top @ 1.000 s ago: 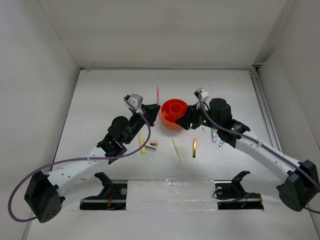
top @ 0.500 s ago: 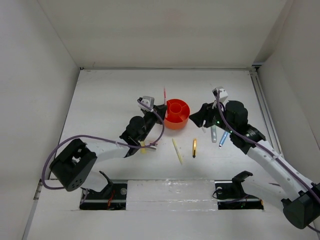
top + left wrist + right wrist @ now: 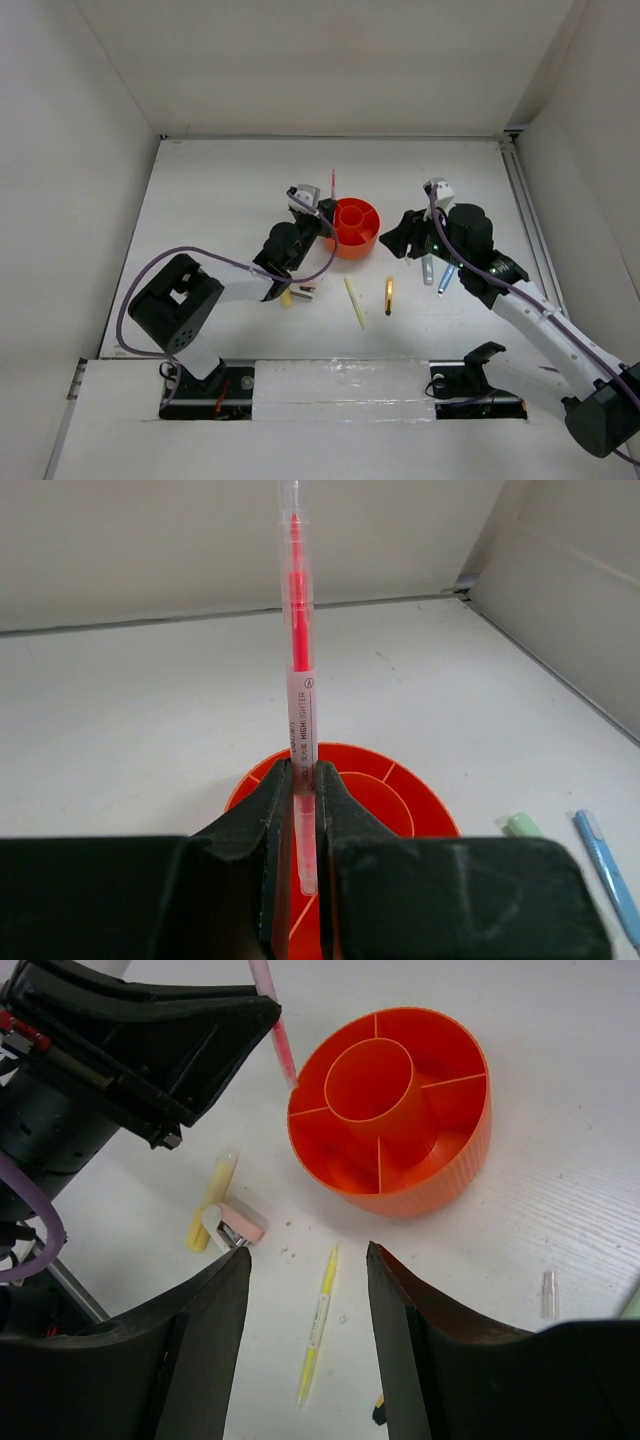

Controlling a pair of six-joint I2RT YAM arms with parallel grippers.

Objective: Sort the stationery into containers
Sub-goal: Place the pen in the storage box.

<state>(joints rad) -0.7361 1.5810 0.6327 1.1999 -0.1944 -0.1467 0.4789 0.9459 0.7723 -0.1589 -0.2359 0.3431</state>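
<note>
Pink pen point(image 3: 299, 680) stands upright, pinched between the closed jaws of the left gripper point(image 3: 298, 780); most of its body rises above the fingertips and a short end hangs below them. Directly ahead of and beneath this gripper sits the orange organiser point(image 3: 400, 798), resting on the white table point(image 3: 220, 200). From the right wrist view, the pen's lower tip hangs just beside the organiser's outer rim; whether it touches cannot be told. Off to this gripper's right, past the organiser, lie a green marker point(image 3: 520, 825) and a blue pen point(image 3: 605, 865).

The right gripper point(image 3: 308, 1255) hovers with its jaws spread wide and nothing between them. The organiser lies just ahead of its fingertips, with its compartments and central cup showing nothing inside. A thin yellow pencil point(image 3: 318, 1325) lies on the table below the gap between the fingers. Beyond its left finger, a pale yellow marker point(image 3: 213, 1200) and a pink-white stapler point(image 3: 232, 1228) lie touching each other. A gold pen point(image 3: 388, 295) lies near the pencil.
</note>
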